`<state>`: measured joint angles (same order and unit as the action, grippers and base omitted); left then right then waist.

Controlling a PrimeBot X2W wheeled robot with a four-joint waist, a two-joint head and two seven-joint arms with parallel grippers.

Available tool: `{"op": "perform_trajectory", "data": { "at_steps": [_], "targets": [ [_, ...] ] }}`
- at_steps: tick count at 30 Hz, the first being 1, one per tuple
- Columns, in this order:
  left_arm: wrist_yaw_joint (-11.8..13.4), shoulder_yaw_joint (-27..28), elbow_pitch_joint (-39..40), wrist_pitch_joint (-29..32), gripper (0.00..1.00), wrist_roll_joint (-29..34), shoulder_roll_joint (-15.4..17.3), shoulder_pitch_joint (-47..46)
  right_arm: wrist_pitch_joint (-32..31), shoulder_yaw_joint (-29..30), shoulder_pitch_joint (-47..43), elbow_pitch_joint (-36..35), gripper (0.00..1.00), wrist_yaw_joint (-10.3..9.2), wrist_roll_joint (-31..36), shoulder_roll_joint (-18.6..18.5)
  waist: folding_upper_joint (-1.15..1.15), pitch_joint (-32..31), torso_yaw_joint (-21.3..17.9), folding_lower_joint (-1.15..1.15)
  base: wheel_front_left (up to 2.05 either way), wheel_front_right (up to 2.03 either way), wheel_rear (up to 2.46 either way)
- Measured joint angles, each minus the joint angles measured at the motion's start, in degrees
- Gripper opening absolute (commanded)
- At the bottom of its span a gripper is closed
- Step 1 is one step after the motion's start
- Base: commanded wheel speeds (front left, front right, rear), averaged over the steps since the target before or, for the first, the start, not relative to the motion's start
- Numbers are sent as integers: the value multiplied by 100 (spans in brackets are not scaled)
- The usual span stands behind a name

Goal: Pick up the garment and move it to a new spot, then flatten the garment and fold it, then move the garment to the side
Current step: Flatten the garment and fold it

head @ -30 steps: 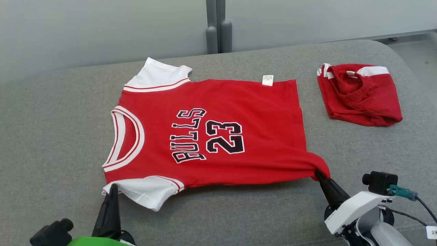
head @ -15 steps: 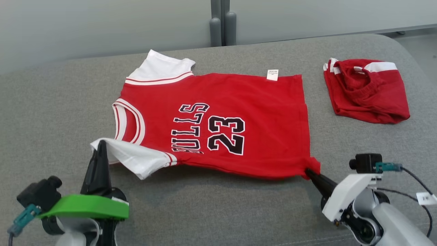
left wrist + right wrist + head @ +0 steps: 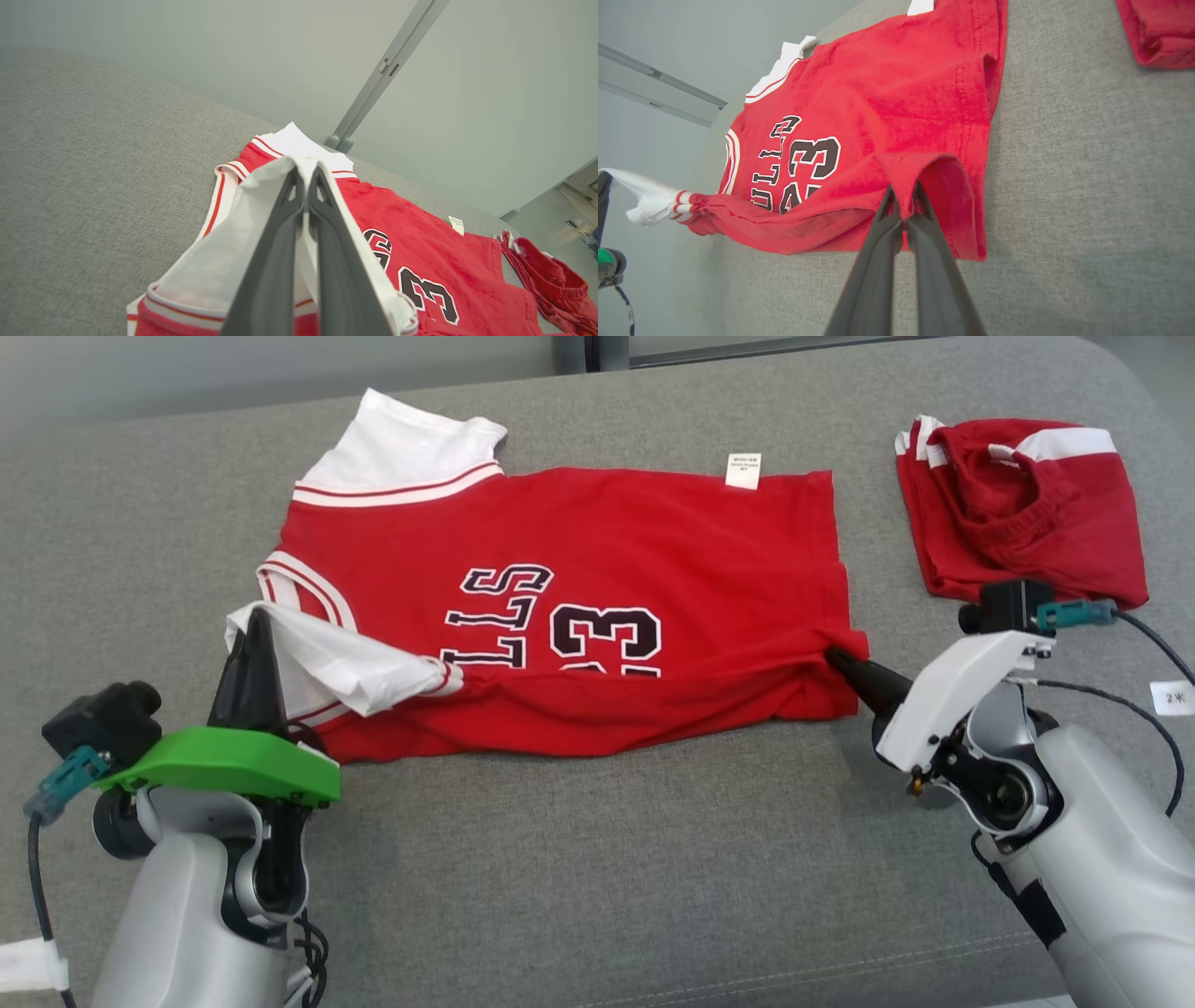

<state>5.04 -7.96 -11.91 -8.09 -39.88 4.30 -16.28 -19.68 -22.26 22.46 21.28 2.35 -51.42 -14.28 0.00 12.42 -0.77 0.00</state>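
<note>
The garment (image 3: 579,560), a red jersey, lies on the grey cushion (image 3: 597,859) with its long axis across the robot's front: neckline toward the robot's left, hem toward its right. The left gripper (image 3: 254,621) is clamped on the near white sleeve (image 3: 364,667) and the right gripper (image 3: 834,656) is pinched on the near hem corner. Each arm thus holds the end nearer to it, with the near long edge raised off the cushion between them. Most of the jersey lies beyond both grippers, away from the robot, so the fold likely calls for carrying that edge over toward the far edge, both arms in step. The chest print shows "LLS" beside "23", its near part hidden by the raised edge. A white label (image 3: 743,469) at the far hem carries print that seems too small to read. A folded red bundle (image 3: 1027,513) lies apart to the right
</note>
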Motion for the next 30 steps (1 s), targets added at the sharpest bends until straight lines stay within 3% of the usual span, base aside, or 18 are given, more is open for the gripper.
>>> {"op": "perform_trajectory", "data": {
  "at_steps": [7,10,11,12,13,14,15,16,30],
  "targets": [
    [11,-69,-635,75,0,183,24,-530,-287,-45,430,258,3,-153,12,22,0,321,-97,0,0,0,0],
    [11,-101,-980,23,0,227,15,-805,-307,-13,561,398,46,-196,12,62,0,459,-144,0,0,0,0],
    [11,-98,-1027,-12,0,230,15,-858,-305,13,569,421,81,-197,8,98,0,477,-151,0,0,0,0],
    [11,-98,-1078,-55,0,245,15,-911,-298,30,575,442,100,-197,2,135,0,489,-155,0,0,0,0],
    [10,-100,-1134,-99,7,277,16,-972,-298,31,586,465,100,-196,2,162,0,495,-158,0,0,0,0],
    [10,-100,-1178,-115,36,298,16,-1026,-297,36,598,485,100,-194,-2,178,0,496,-157,0,0,0,0],
    [10,-100,-1178,-115,76,298,16,-1026,-297,36,598,485,100,-194,-2,178,0,496,-157,0,0,0,0],
    [5,-101,-1205,-167,100,304,16,-1073,-269,65,613,501,100,-194,-22,196,0,495,-157,0,0,0,0],
    [-314,-76,-1543,-465,100,383,43,-1254,328,365,625,345,100,67,-142,74,0,253,-81,0,0,0,0]
  ]
}}
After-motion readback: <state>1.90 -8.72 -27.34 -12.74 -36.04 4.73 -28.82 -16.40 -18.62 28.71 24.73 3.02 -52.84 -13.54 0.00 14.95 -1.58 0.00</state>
